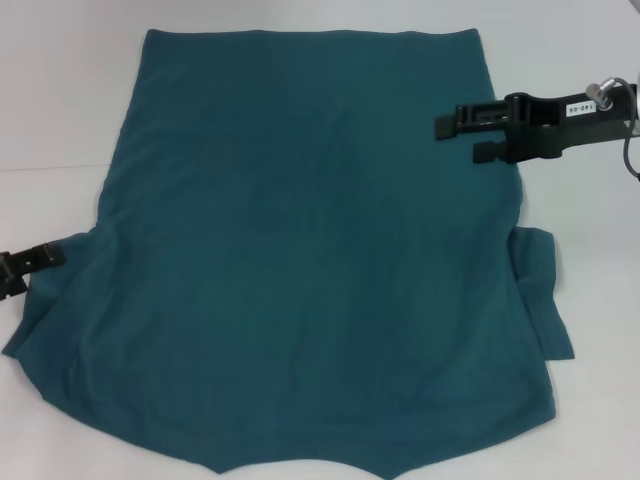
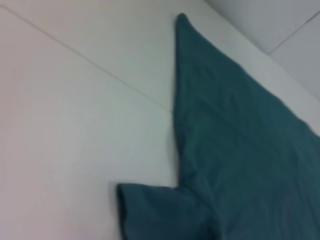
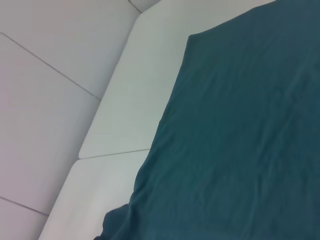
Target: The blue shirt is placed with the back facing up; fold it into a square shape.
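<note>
The blue shirt (image 1: pixel 320 250) lies spread flat on the white table, plain back up, hem at the far side and neck at the near edge. Its left sleeve (image 1: pixel 45 320) spreads outward. Its right sleeve (image 1: pixel 540 290) is partly doubled over on itself. My left gripper (image 1: pixel 30 272) is low at the table's left, open, right at the left sleeve's upper edge. My right gripper (image 1: pixel 465 137) is open and hovers over the shirt's right edge, holding nothing. The shirt also shows in the left wrist view (image 2: pixel 240 150) and the right wrist view (image 3: pixel 240 125).
The white table (image 1: pixel 60 100) has bare strips to the left, right and far side of the shirt. The wrist views show table seams (image 2: pixel 100 70) and a rounded table corner (image 3: pixel 85 150) beside the cloth.
</note>
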Robot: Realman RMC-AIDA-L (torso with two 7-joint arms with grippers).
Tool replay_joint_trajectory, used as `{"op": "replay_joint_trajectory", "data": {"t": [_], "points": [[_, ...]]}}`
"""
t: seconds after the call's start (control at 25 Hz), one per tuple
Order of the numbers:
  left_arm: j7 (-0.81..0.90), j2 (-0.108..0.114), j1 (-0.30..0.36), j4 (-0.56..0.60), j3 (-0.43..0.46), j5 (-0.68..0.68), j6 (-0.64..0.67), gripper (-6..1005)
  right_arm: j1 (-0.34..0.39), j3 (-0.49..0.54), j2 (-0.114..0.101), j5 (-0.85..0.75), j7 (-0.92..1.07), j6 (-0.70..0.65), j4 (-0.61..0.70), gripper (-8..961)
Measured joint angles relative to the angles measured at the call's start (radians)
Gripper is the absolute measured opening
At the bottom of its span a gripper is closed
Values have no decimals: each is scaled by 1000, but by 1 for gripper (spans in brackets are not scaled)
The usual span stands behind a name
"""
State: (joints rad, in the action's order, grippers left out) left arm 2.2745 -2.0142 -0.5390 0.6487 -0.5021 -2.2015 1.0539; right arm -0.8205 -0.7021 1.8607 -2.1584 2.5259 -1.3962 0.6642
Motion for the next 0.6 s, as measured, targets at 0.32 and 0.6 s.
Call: {"op": "replay_joint_trajectory", "data": {"t": [0.32,0.6], "points": [[-1,-2,-1,-21,-13,-2,-57,840,5,1,-3,0,-3,-2,0,944],[-5,0,-12,-43,-47,-15,-73,840,4,1,-3,2,-3,-2,-1,944]]}}
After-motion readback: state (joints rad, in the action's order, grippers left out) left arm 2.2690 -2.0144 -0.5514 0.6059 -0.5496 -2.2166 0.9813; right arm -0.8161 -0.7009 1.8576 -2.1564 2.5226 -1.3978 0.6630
